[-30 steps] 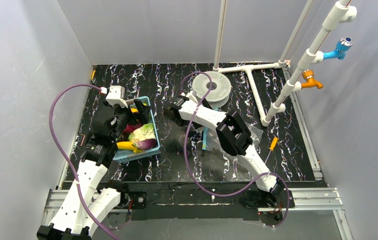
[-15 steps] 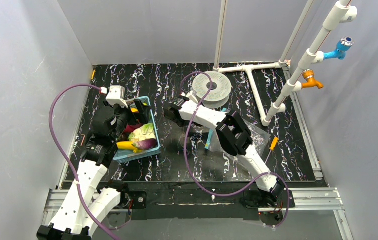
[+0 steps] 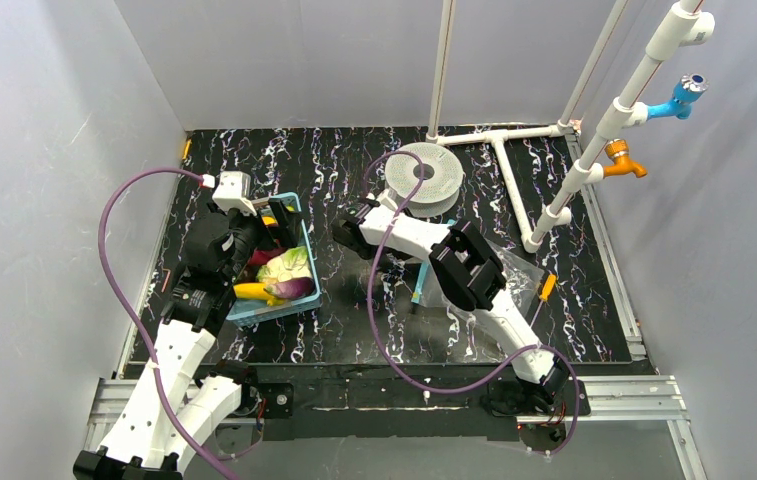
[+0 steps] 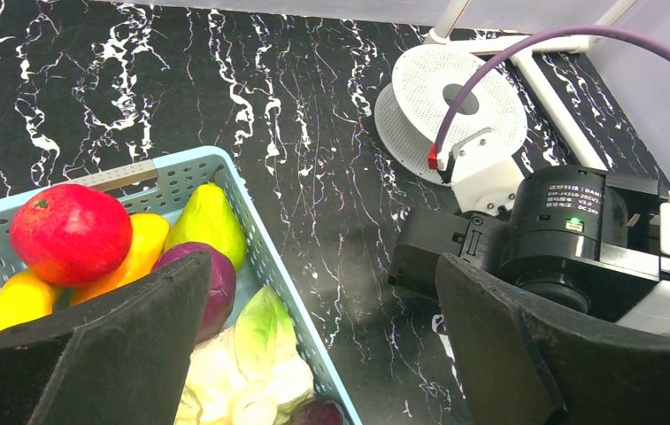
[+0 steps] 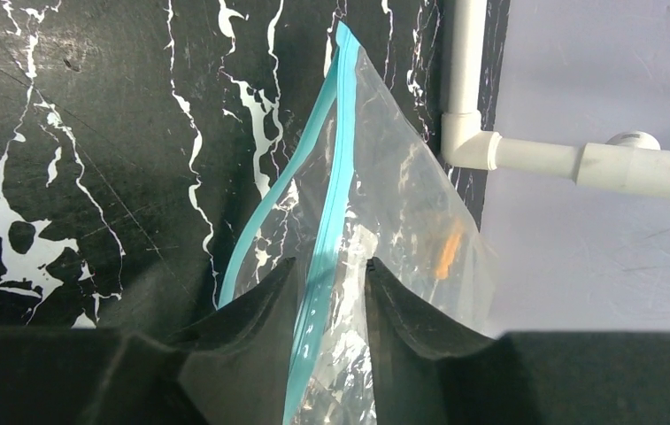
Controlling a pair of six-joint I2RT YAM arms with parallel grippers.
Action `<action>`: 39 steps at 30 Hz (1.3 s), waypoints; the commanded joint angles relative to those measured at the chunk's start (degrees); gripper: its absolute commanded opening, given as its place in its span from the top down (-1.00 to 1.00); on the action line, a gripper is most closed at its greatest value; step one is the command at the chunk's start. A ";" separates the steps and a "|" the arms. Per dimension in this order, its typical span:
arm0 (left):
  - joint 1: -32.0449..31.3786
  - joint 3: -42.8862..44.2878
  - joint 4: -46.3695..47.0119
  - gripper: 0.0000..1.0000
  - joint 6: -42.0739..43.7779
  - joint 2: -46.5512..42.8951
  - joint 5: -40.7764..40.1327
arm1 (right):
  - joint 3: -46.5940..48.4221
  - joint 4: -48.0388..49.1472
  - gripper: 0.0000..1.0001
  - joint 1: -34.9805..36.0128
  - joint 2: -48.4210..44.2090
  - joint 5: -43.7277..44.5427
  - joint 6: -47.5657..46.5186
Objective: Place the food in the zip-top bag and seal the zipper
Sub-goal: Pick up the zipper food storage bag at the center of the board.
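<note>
The food lies in a blue lattice basket [image 3: 311,275]: red fruit [image 4: 70,232], orange-yellow fruit [image 4: 136,252], green piece [image 4: 207,221], pale-green cabbage [image 3: 286,265], banana [image 3: 254,292] and eggplant [image 3: 294,288]. My left gripper [image 4: 320,266] hangs wide open above the basket's right rim [image 4: 265,257], holding nothing. The clear zip-top bag [image 5: 402,204] lies right of centre under the right arm [image 3: 499,270]. My right gripper [image 5: 331,264] has its jaws drawn in on one lip of the bag's mouth, with the teal zipper [image 5: 342,150] and crinkled plastic filling the gap. The other lip bows outside the left finger. In the top view the forearm hides this gripper.
A white perforated disc [image 3: 424,175] sits at the back centre. A white PVC pipe frame [image 3: 504,170] runs along the back right, with blue [image 3: 684,97] and orange [image 3: 622,160] taps above. An orange-handled tool [image 3: 548,287] lies right of the bag.
The right jaws have drawn in on the bag's mouth. The teal strip, lying flat before, now stands on edge and has shifted slightly right. The left arm has not moved.
</note>
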 commanded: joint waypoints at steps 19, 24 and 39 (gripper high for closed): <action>-0.18 2.05 0.16 -0.97 -0.29 -0.13 -0.65 | -5.15 -0.07 0.41 -1.62 -0.41 1.78 5.44; -0.19 2.05 0.24 -0.96 -0.39 0.10 -0.63 | -5.53 -1.45 0.97 -1.40 -4.39 2.19 6.63; -0.24 2.21 0.14 -0.96 -0.83 1.32 -0.03 | -21.82 28.47 0.97 -0.94 -35.28 -24.40 -15.67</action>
